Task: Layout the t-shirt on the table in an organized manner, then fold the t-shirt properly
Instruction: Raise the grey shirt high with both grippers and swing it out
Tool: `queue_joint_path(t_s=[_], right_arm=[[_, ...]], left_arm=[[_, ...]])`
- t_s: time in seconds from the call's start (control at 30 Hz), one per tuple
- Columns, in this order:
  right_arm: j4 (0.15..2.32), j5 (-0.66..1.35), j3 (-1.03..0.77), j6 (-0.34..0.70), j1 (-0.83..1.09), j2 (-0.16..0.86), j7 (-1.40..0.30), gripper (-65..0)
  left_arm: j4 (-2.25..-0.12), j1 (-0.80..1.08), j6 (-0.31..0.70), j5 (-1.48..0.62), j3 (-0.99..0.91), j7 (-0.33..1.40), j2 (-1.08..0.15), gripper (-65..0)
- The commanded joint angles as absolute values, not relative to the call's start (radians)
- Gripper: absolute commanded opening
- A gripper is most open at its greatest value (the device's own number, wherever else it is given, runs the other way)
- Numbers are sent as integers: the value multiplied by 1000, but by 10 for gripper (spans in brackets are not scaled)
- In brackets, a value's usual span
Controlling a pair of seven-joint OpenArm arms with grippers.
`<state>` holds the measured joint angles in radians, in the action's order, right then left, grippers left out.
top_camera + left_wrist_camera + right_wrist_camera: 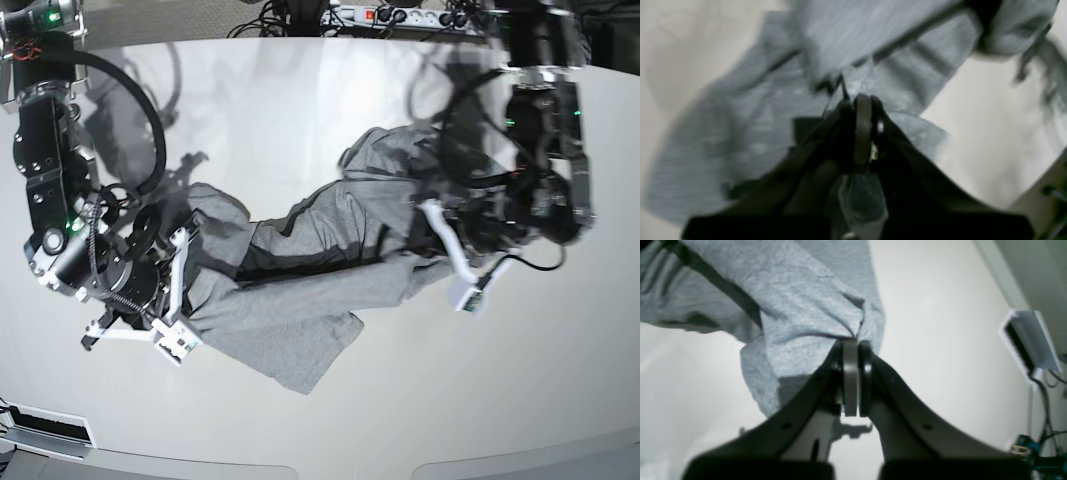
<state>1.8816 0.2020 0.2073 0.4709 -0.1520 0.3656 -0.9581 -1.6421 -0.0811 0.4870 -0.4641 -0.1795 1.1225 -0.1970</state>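
Both wrist views show each gripper (863,100) (850,346) clamping the t-shirt (320,270); base shows it stretched between.

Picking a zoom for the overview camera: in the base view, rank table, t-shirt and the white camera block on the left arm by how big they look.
1. table
2. t-shirt
3. white camera block, clearly smallest

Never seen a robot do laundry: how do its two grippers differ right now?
The left gripper pinches the t-shirt in bunched folds near its middle; the right gripper pinches a smoother edge. In the base view the left is on the right side, the right on the left. Both are shut on cloth.
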Motion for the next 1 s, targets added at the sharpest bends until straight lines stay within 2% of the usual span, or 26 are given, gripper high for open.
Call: queue_joint_path(t_s=[0.0, 0.17, 0.33, 0.43, 0.77, 0.97], right_arm=[[1895, 205, 200, 463, -186, 381, -937, -650], [1895, 201, 200, 450, -220, 398, -937, -650], [1895, 95, 200, 344, -226, 400, -935, -650], [1895, 45, 200, 302, -240, 406, -915, -650], [1895, 51, 200, 295, -457, 466, -900, -650], [1895, 68, 200, 295, -596, 548, -897, -650]], left_arm=[[-1661, -104, 505, -498, -165, 1102, -242, -650], [-1661, -149, 540, -529, -77, 1100, -430, -650], [-1661, -220, 537, -530, -52, 1066, -582, -650], [-1661, -294, 499, -530, -52, 1036, -670, -650], [-1657, -672, 448, -644, -46, 992, -904, -650], [-1605, -927, 448, -692, 72, 949, -985, -650]])
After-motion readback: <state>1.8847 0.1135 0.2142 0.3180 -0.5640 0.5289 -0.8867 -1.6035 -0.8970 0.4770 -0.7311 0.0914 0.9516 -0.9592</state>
